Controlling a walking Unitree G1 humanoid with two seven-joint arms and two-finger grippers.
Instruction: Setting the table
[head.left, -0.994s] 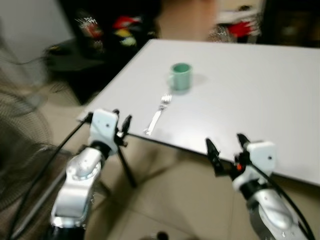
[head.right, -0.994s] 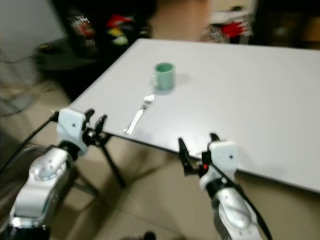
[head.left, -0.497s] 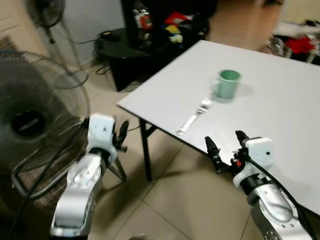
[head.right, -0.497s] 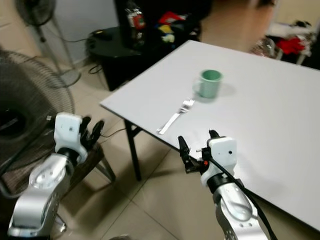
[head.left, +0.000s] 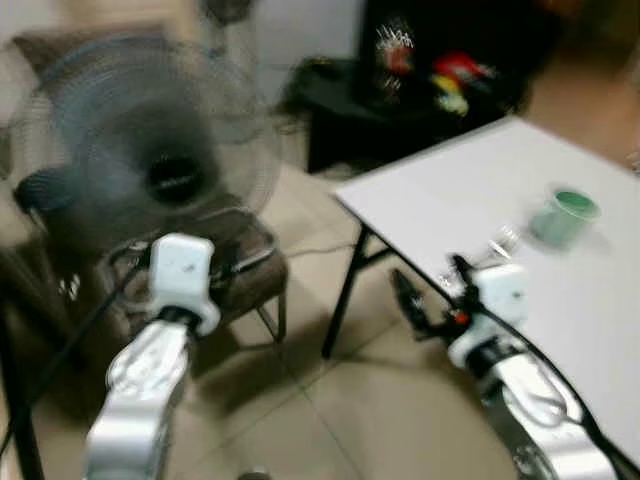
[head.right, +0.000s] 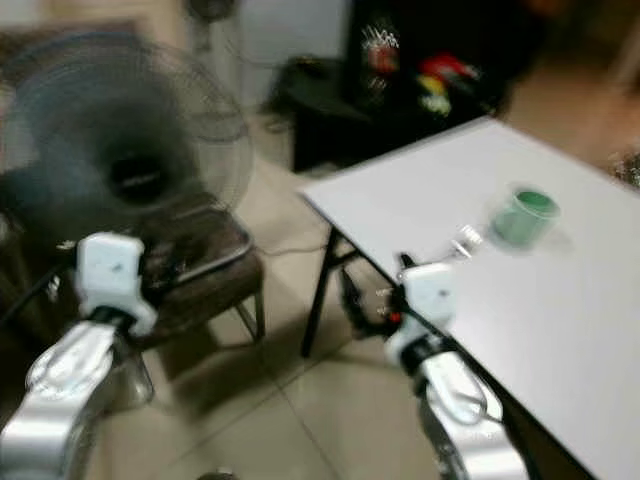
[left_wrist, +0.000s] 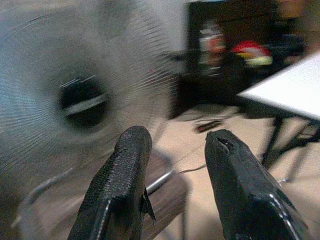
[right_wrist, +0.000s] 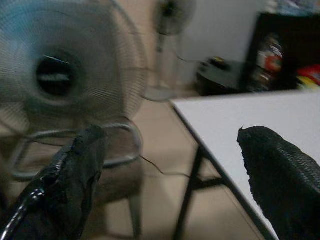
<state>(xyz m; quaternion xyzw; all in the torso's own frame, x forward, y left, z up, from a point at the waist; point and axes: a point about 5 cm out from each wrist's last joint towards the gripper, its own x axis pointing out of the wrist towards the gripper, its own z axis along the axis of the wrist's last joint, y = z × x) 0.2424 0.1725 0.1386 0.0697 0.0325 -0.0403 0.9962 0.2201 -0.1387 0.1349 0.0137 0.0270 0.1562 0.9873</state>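
A green mug (head.left: 563, 215) stands on the white table (head.left: 440, 195) at the right of the blurred head views, with a silver fork (head.left: 500, 241) lying just in front of it near the table edge. My right gripper (head.left: 425, 272) hovers off the table's near edge, fingers spread open with nothing between them; in the right wrist view, the right gripper (right_wrist: 170, 150) faces the table corner. My left gripper (left_wrist: 177, 145) is held over the floor at the left, its fingers apart and empty, pointing toward a fan.
A large standing fan (head.left: 160, 150) fills the left background, with a brown-seated chair (head.left: 240, 265) in front of it. A black cabinet (head.left: 440, 90) with red and yellow items stands behind the table. Tiled floor (head.left: 330, 400) lies between the chair and the table legs.
The whole view has swung left: the table, mug and fork shifted to the right edge and the fan came further into view at the left. Both grippers keep the same posture.
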